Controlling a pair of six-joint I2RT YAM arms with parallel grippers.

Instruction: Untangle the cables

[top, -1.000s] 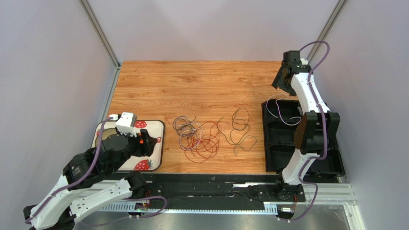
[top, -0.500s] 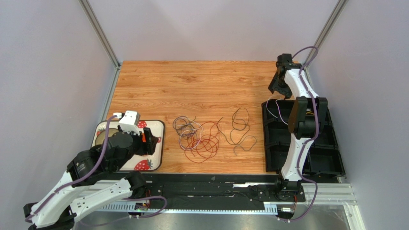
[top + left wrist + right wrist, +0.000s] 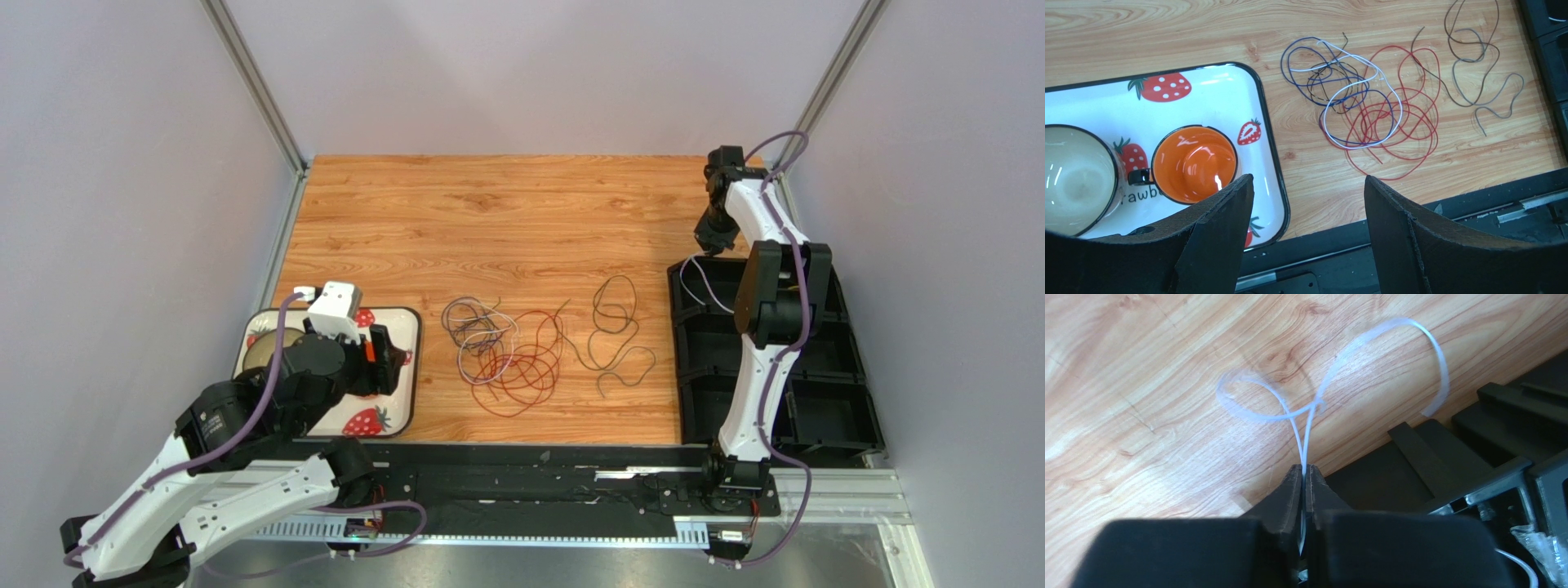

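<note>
Lowered and drawn inward since a second ago, your right gripper [image 3: 713, 237] [image 3: 1303, 472] now hangs at two o'clock over the wood-grain table [image 3: 491, 221], by the far corner of the black compartmented bin [image 3: 846, 410]; its dark fingers are pinched together on a thin, glossy white cable [image 3: 1318, 403] that curls into a pretzel-shaped loop. The other cables [image 3: 509, 349] [image 3: 1364, 107] lie near table centre, toward six o'clock: red, white, blue and black strands in overlapping coils; a lone dark cable [image 3: 617, 325] [image 3: 1475, 67] squiggles just beside them at three o'clock. Your left gripper [image 3: 386, 361] [image 3: 1309, 184] hovers at eight o'clock, matte fingers spread wide, gripping nothing, above a strawberry-print tray [image 3: 1204, 79] bearing a round orange mug [image 3: 1192, 162] and a pale bowl [image 3: 1075, 177].
</note>
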